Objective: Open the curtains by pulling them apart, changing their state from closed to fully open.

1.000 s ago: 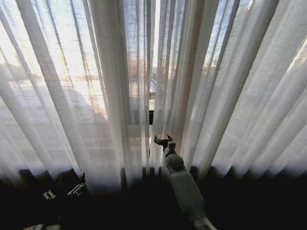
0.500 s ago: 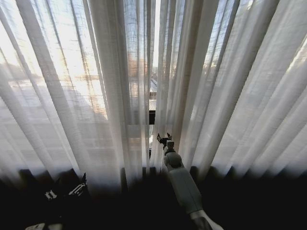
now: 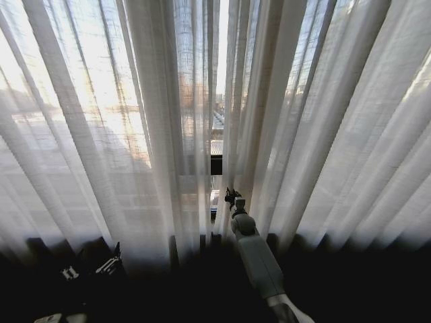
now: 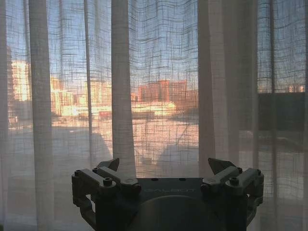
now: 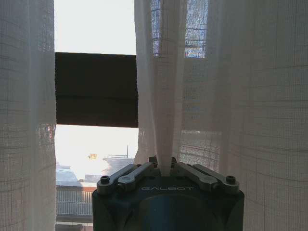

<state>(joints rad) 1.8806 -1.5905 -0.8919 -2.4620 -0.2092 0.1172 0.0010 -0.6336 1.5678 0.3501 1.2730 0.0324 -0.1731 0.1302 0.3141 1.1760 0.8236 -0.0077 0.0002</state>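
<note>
Now right pincer (image 5: 164, 166) clamped on inner edge of right curtain (image 5: 211, 96) (narrow gap beside).

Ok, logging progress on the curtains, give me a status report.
Right gripper shut on right curtain inner edge at the centre gap. Left gripper open, low, facing left curtain. Curtains mostly closed, narrow gap. Nothing in the way.

A room by a tall window, high up in a city. Sheer white curtains (image 3: 316, 114) hang floor-length before a black window bar (image 5: 96, 89); through the fabric and the gap, lit buildings (image 4: 161, 94) and rooftops lie below.
</note>
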